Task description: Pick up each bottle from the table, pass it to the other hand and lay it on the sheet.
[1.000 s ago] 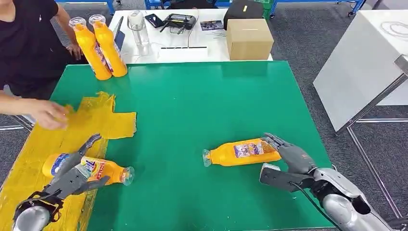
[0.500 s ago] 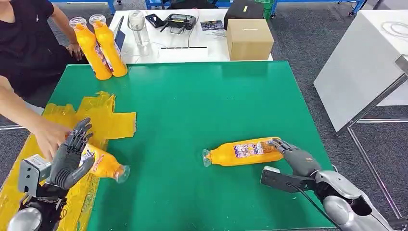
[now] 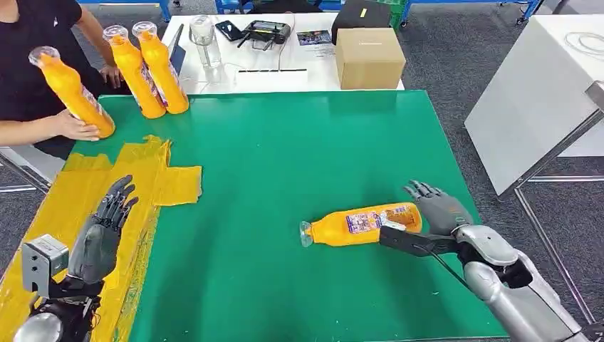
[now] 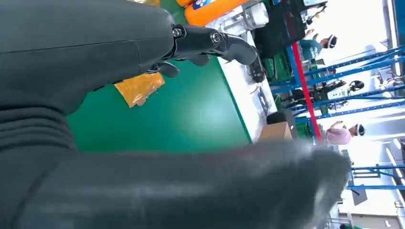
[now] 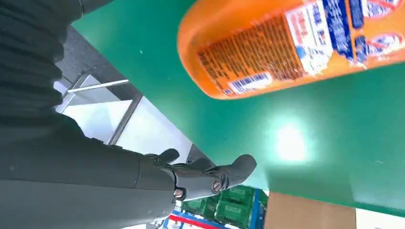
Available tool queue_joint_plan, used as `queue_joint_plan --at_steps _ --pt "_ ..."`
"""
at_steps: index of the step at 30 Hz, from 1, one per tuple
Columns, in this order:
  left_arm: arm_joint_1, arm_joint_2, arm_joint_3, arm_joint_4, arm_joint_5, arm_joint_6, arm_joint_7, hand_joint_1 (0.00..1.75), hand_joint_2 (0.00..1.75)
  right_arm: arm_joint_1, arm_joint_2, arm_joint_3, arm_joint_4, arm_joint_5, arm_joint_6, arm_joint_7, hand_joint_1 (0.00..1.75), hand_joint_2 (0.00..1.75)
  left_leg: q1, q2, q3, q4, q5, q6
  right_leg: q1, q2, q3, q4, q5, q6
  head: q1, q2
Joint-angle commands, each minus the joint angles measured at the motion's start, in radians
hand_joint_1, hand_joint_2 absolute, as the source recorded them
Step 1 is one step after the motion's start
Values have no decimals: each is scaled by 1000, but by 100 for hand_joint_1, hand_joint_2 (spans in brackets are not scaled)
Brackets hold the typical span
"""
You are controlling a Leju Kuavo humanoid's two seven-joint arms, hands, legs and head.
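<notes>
1. Bottle on the mat [image 3: 360, 224] [image 5: 296, 43]: orange, labelled, lying on its side on the green table mat [image 3: 299, 178], clear cap end pointing toward the robot's left, base end toward the right hand.
2. Right hand [image 3: 436, 206]: held just beside the base of that bottle, on its far right side, fingers spread and holding nothing. The dark wrist camera mount reaches over the near side of the bottle's base; whether it touches cannot be told from the head view. The right wrist view shows the fingers [image 5: 210, 179] extended over the mat's edge, apart from the bottle.
3. Left hand [image 3: 100, 235]: raised above the yellow sheet [image 3: 85, 192], fingers straight and parted, nothing in it (well apart from every bottle). The left wrist view shows the fingers [image 4: 210, 40] stretched out over the mat.
4. Yellow sheet: crumpled plastic covering the mat's near left part, with no bottle on it.
5. Bottle in a person's hand [image 3: 71, 89]: orange, held tilted at the table's far left edge by a person's hand [image 3: 75, 127].
6. Two upright bottles [image 3: 146, 68]: standing side by side, touching, at the mat's far left corner.
7. Background items: cardboard box [image 3: 369, 57] and a clear container [image 3: 203, 39] on the white table behind.
</notes>
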Motion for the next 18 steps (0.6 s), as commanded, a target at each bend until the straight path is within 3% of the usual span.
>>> queue_joint_plan --at_steps 1,18 --pt "-15 -32 27 21 7 -2 2 0 0 -89 67 60 132 1 3 -9 0 175 0 2 3 -1 0 0 0 3 2 -2 1 0 0 0" --pt "-107 -18 -16 92 27 -4 12 0 0 -224 148 216 404 -85 71 -86 0 175 1 2 3 -1 1 0 1 3 3 -2 1 0 0 0"
